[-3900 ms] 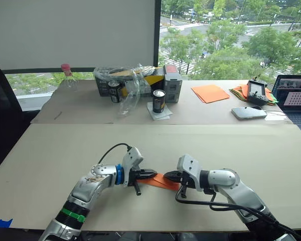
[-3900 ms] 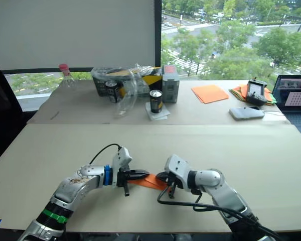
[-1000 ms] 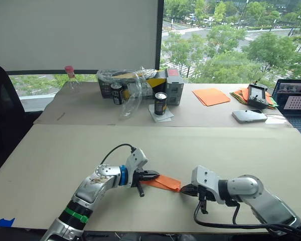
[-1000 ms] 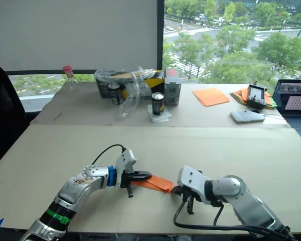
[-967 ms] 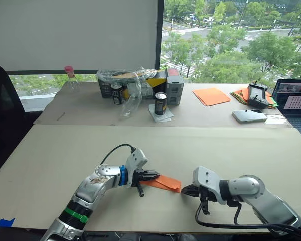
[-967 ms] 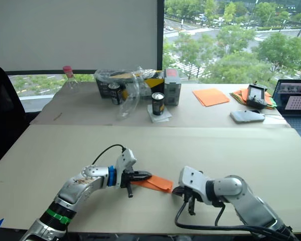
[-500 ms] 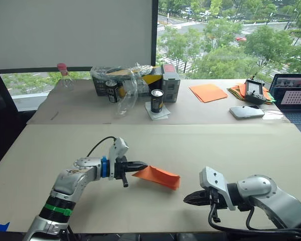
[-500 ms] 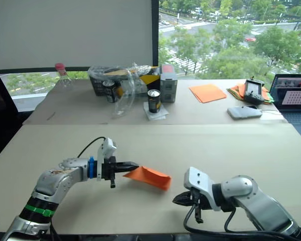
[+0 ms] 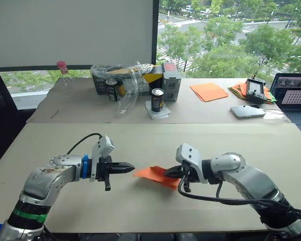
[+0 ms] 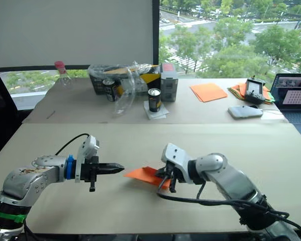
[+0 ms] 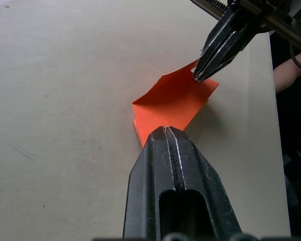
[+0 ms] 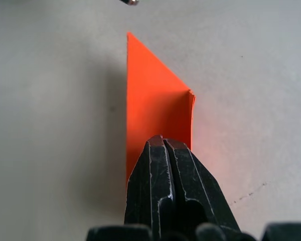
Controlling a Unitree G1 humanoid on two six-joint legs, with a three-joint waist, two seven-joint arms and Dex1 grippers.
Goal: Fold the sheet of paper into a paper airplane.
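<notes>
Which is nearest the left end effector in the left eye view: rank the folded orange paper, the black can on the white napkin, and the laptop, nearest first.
From the left end effector:
1. Folded orange paper, just to its right on the near table.
2. Black can, on the far table, middle.
3. Laptop, far right edge.

The beige table carries the folded orange paper.

Head stereo overhead; wrist close-ups.
</notes>
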